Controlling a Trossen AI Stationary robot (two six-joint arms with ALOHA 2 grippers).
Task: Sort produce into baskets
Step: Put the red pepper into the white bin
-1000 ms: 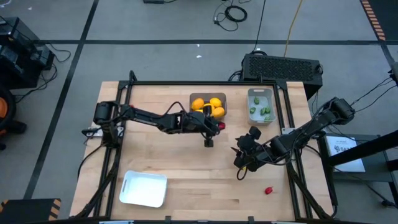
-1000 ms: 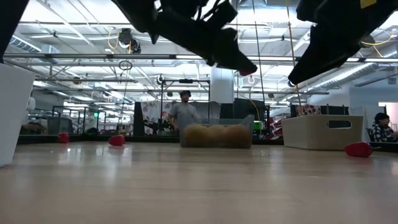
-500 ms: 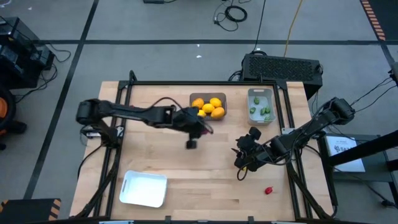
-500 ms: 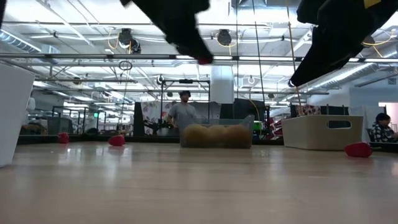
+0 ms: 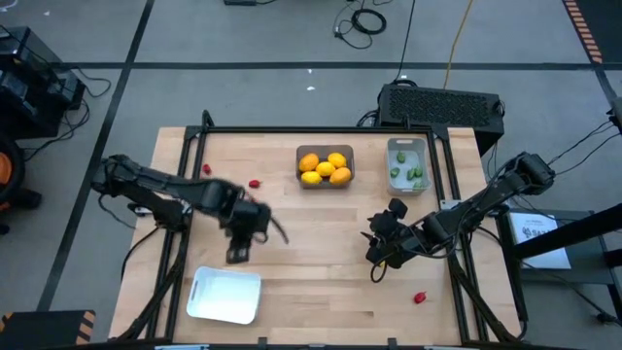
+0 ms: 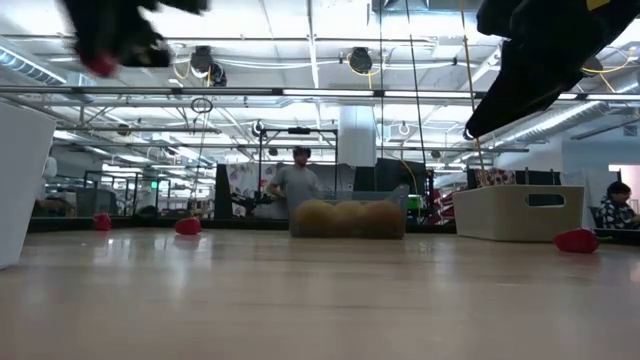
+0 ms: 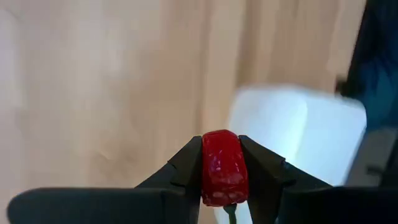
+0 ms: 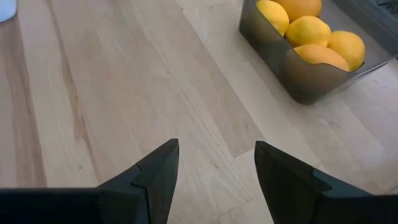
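My left gripper [image 5: 238, 251] hangs above the wood just beyond the white tray [image 5: 224, 295], shut on a small red piece [image 7: 224, 167]. My right gripper [image 8: 217, 168] stands open and bare over the table's right half [image 5: 374, 255]. The dark grey bin [image 5: 326, 165] holds yellow and orange fruits. The pale grey bin [image 5: 406, 163] beside it holds green pieces. Loose red pieces lie on the table at the far left [image 5: 206, 169] [image 5: 255, 183] and near the right front [image 5: 420, 297]. My left gripper pinches the red piece by its two opposite sides [image 7: 206, 163] between the two fingers. The fingers come from above, pointing steeply down. The piece is lifted clear of the table, and a thin green stalk [image 7: 231, 213] shows at its gripper-side end.
The black frame rails [image 5: 321, 130] run along the table's far side and down both sides. The low view shows the white tray's wall [image 6: 20, 180] close at the left. Bare wood lies between the tray and my right gripper.
My left gripper has swung from beside the dark grey bin toward the table's left and near edge, ending by the white tray. It has tipped over until it points down and has carried the red piece along, still shut on it.
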